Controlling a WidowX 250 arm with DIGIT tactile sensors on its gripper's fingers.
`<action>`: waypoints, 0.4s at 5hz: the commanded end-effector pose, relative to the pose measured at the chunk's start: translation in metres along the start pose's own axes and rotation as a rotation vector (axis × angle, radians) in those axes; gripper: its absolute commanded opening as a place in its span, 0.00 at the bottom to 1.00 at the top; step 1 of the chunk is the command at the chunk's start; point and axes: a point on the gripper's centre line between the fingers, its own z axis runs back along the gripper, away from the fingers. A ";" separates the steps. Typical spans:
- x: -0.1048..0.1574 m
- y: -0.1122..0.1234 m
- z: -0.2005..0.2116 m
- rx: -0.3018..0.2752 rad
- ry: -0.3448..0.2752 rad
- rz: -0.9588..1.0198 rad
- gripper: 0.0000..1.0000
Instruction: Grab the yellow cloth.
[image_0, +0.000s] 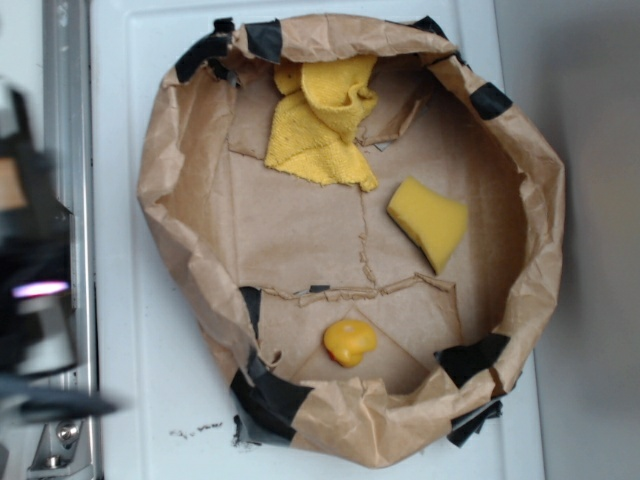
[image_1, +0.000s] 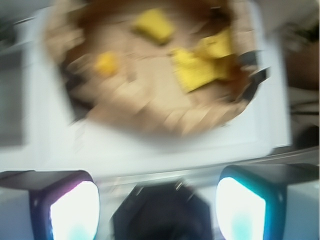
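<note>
The yellow cloth (image_0: 322, 122) lies crumpled at the far side of the brown paper basin (image_0: 170, 180), against its rim. In the blurred wrist view the cloth (image_1: 202, 62) shows at the upper right. My gripper (image_1: 157, 200) is open and empty, its two fingers (image_1: 75, 210) wide apart at the bottom of the wrist view, well outside the basin. In the exterior view the arm is a dark blur at the left edge (image_0: 30, 290), off the white board.
A smooth yellow foam wedge (image_0: 428, 222) lies right of centre in the basin. A small rounded yellow-orange plastic object (image_0: 349, 342) sits near its front. The basin's crumpled paper walls with black tape (image_0: 270, 395) stand raised on a white board (image_0: 120, 80).
</note>
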 end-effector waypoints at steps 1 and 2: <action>0.079 0.022 -0.042 -0.033 -0.217 0.508 1.00; 0.084 0.036 -0.086 -0.003 -0.262 0.763 1.00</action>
